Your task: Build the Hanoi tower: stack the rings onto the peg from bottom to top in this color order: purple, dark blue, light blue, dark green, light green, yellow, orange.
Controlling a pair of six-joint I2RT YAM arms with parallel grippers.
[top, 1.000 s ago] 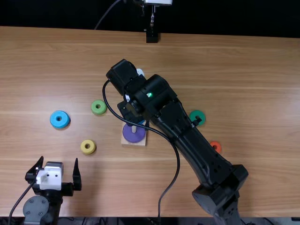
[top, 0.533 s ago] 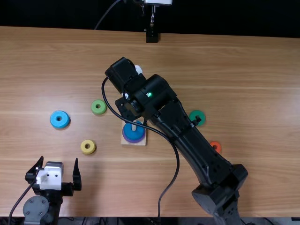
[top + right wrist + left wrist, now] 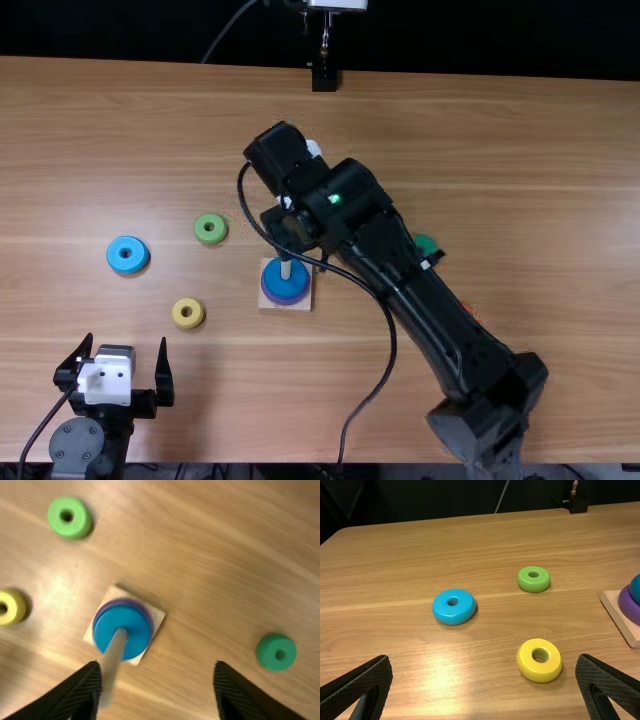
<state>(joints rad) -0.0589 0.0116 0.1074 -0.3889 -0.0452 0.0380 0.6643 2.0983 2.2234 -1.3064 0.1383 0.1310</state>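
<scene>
Above and just beyond the peg base (image 3: 305, 303), my right gripper (image 3: 284, 230) points down. Purple (image 3: 266, 299) and dark blue (image 3: 287, 284) rings lie stacked around the peg, dark blue on top. In the right wrist view my right gripper (image 3: 157, 677) is open, the peg (image 3: 114, 655) near one finger. My left gripper (image 3: 124, 350) stands open at near left; its wrist view shows the gripper (image 3: 484, 661) empty. Loose rings: light blue (image 3: 128, 255), light green (image 3: 210, 229), yellow (image 3: 188, 313), dark green (image 3: 276, 652), and orange (image 3: 470, 308) mostly behind the right arm.
The right arm (image 3: 425, 310) slants across the table's right half, its cable looping beside it on the near side. At the far edge stands a black mount (image 3: 324, 78) with a metal fitting. Bare wood (image 3: 560, 200) lies right of the arm.
The dark blue ring has come down onto the purple one and is out of my right gripper, which has since shifted right. The left arm has kept still.
</scene>
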